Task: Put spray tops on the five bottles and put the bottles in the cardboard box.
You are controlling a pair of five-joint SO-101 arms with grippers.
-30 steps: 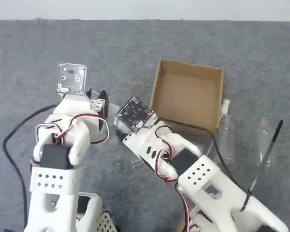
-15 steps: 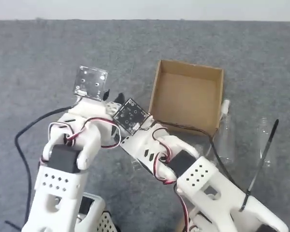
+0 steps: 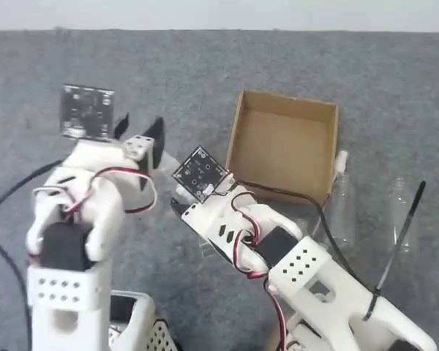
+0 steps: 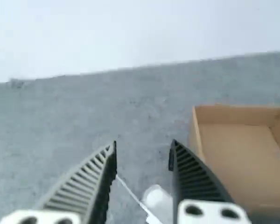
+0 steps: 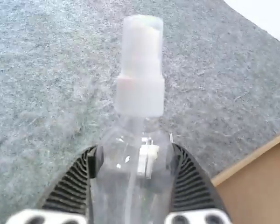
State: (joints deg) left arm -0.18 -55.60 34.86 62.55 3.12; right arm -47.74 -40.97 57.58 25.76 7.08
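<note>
At the left of the high view, the left gripper [image 3: 139,129] is held above the grey felt table [image 3: 205,73], raised clear of the surface. In the left wrist view its two ribbed black fingers [image 4: 91,182] are seen spread apart with nothing clasped between them. Beyond the gap (and lower than the fingers) a white spray top [image 4: 156,201] with a thin tube is seen, and the cardboard box [image 4: 242,149] is seen off to one side.

Just beside the left arm, towards the middle of the table, the right arm is stretched forward, its wrist board close to the near-left corner of the box. In the right wrist view the right gripper [image 5: 134,158] is seen clamped on a clear bottle [image 5: 130,191], one finger pressed to each side of the body. The bottle is held out over the felt and a white spray top [image 5: 140,79] is seated on its neck. A corner of the box is seen just beside it.

Further right, the box is seen standing open-side up, with bare cardboard inside. Touching its right wall, a second clear bottle [image 3: 342,205] is laid on the felt with a white top on it. Well to the right, another clear bottle [image 3: 399,201] is laid, and a thin black strip [image 3: 404,223] is seen slanting across beside it
</note>
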